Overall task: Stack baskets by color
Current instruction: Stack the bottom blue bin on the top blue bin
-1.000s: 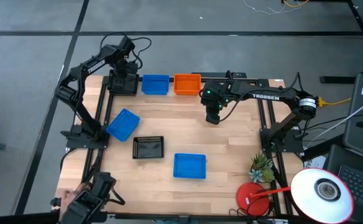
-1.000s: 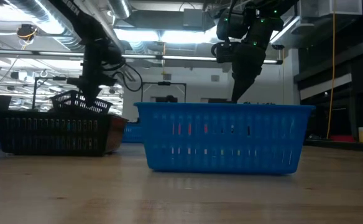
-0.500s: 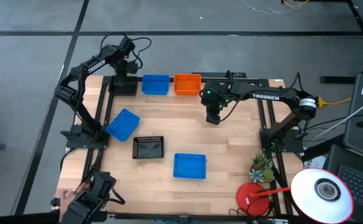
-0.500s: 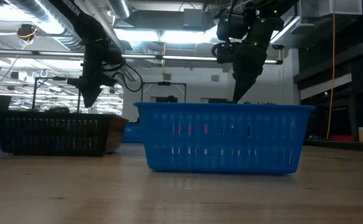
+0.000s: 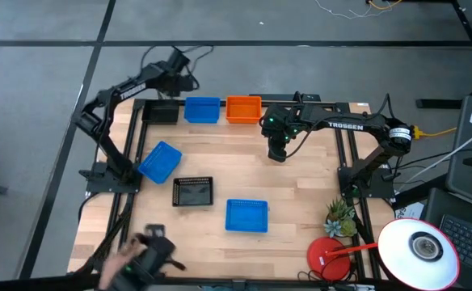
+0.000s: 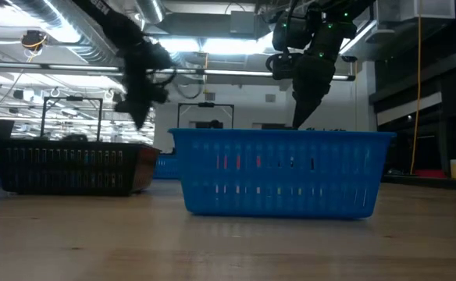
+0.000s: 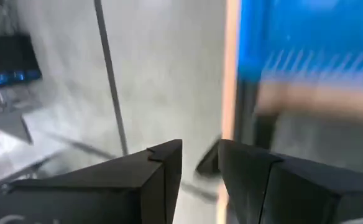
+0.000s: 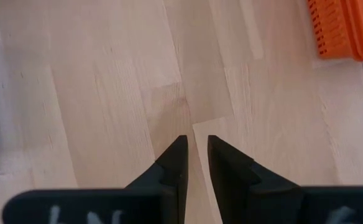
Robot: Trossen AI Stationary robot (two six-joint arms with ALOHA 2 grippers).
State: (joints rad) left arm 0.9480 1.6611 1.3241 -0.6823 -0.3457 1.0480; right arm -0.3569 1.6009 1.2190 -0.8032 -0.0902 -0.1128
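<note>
The left end effector (image 5: 177, 71), jaws parted and empty, hangs past the tabletop's (image 5: 301, 202) far edge, just beyond the black basket stack (image 5: 162, 112). The right end effector (image 5: 276, 153), narrowly parted and empty, hovers over bare wood near the orange basket (image 5: 243, 108).

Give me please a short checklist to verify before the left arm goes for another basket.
1. Left gripper empty and apart from the black basket at the far left corner: ok, a gap shows between its fingers.
2. That black basket resting in line with the blue basket and orange basket: ok.
3. Loose baskets left: not ok, a tilted blue basket, a black basket and a near blue basket wait.
4. Right gripper out of the way: ok, it hovers over bare wood.
5. How many baskets each far stack holds: cannot tell.
</note>
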